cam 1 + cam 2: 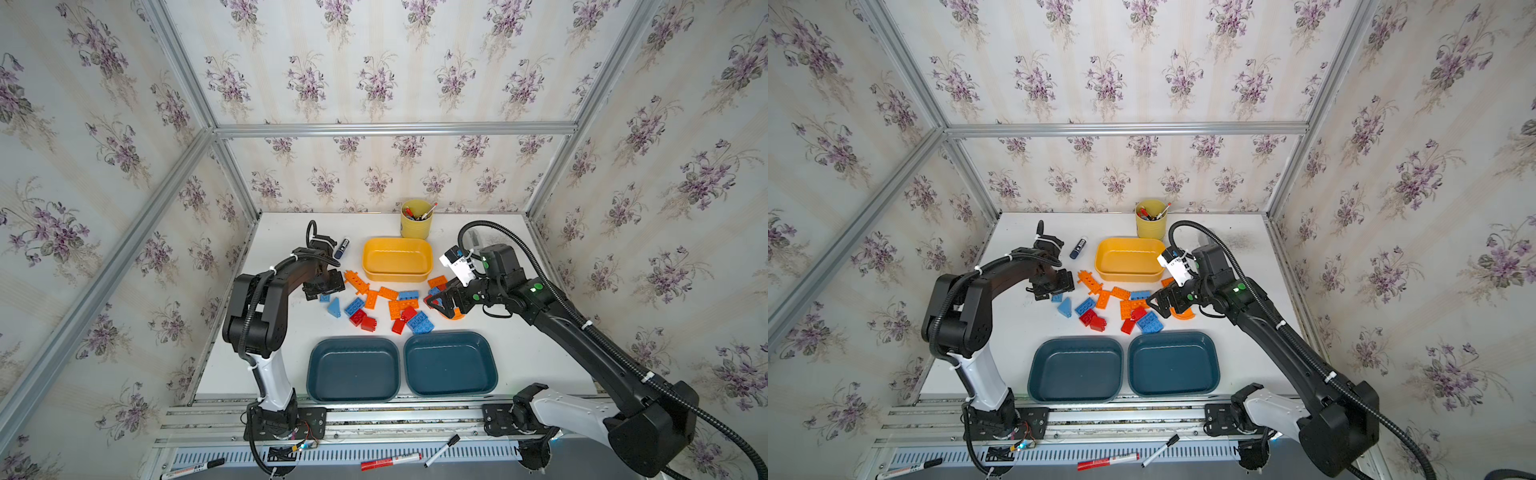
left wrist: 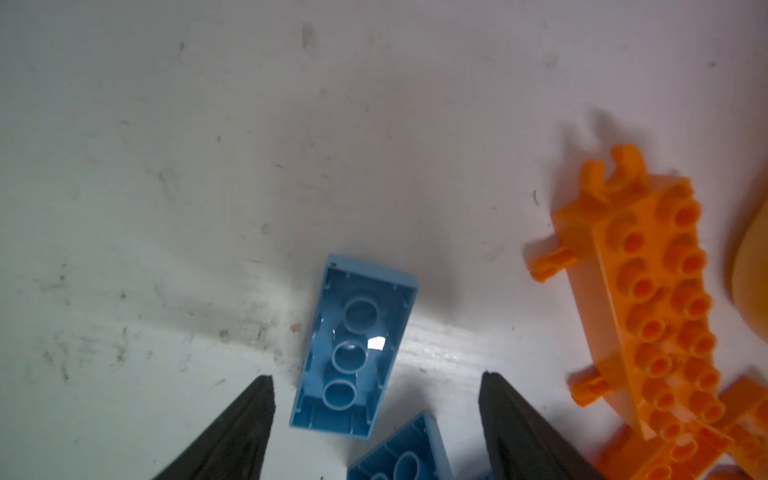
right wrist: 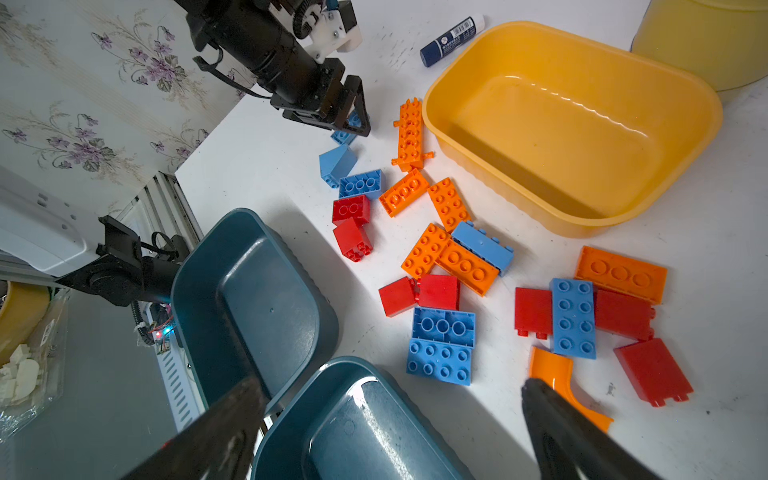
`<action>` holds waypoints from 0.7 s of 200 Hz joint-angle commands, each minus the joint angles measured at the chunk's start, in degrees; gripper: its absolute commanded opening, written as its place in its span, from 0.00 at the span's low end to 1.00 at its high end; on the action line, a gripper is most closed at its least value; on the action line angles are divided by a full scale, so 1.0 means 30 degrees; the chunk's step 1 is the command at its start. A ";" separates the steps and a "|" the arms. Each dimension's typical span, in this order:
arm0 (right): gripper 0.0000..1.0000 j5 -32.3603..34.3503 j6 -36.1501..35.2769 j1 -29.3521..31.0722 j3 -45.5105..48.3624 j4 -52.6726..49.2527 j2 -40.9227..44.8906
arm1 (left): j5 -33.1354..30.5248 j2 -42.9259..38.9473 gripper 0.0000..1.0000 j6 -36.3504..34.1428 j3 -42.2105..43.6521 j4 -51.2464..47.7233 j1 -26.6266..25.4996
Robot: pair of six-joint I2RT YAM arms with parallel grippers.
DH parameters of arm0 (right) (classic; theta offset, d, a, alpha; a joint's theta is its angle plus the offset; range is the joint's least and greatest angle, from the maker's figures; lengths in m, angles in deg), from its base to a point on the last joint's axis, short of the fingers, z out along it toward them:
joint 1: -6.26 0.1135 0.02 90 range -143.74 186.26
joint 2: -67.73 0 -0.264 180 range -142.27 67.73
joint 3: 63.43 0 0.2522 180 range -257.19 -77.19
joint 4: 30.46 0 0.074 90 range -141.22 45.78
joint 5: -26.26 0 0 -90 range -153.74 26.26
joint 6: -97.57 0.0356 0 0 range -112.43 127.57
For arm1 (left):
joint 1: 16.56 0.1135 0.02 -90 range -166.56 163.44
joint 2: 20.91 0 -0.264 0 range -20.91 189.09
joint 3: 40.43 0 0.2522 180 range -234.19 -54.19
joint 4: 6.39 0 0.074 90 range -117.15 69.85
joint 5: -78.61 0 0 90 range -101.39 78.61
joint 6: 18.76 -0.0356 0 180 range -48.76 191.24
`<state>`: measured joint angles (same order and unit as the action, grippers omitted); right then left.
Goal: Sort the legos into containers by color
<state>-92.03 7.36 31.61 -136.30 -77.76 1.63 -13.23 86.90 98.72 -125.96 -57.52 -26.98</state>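
Observation:
Blue, orange and red legos (image 1: 386, 307) lie scattered mid-table between the yellow container (image 1: 397, 259) and two dark teal containers (image 1: 353, 370) (image 1: 451, 363); all three are empty. My left gripper (image 1: 322, 291) (image 2: 376, 376) hangs open at the pile's left end, over a light blue brick (image 2: 353, 349) lying studs-down, its fingers clear of it. A second blue brick (image 2: 399, 453) lies close by, and the long orange strip (image 2: 648, 307) is to one side. My right gripper (image 1: 434, 301) (image 3: 390, 384) stands open and empty above the pile's right end, near the curved orange piece (image 3: 552, 370).
A tall yellow cup of pens (image 1: 416, 219) stands behind the yellow container. A blue glue stick (image 1: 342, 247) lies at the back left. Markers (image 1: 390, 461) (image 1: 441, 450) (image 1: 193, 469) rest on the front rail. Papered walls close in three sides.

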 commanded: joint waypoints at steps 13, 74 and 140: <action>1.00 -0.0035 0.0010 0.0019 0.0016 0.0332 0.0322 | -0.0001 0.0280 0.78 0.0178 -0.0346 0.0246 -0.0041; 1.00 -0.0250 0.0485 0.0019 0.0339 0.0676 0.0620 | 0.1779 0.0326 0.77 0.0608 -0.0306 0.0176 -0.0454; 1.00 -0.0179 0.0334 0.0019 0.0412 0.0654 0.0446 | 0.1023 -0.0223 0.75 0.1546 -0.0468 0.0502 -0.1267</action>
<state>-92.19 8.17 31.61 -135.17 -76.80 3.27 -8.16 87.62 101.37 -126.77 -56.51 -30.43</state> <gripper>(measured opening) 0.996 0.748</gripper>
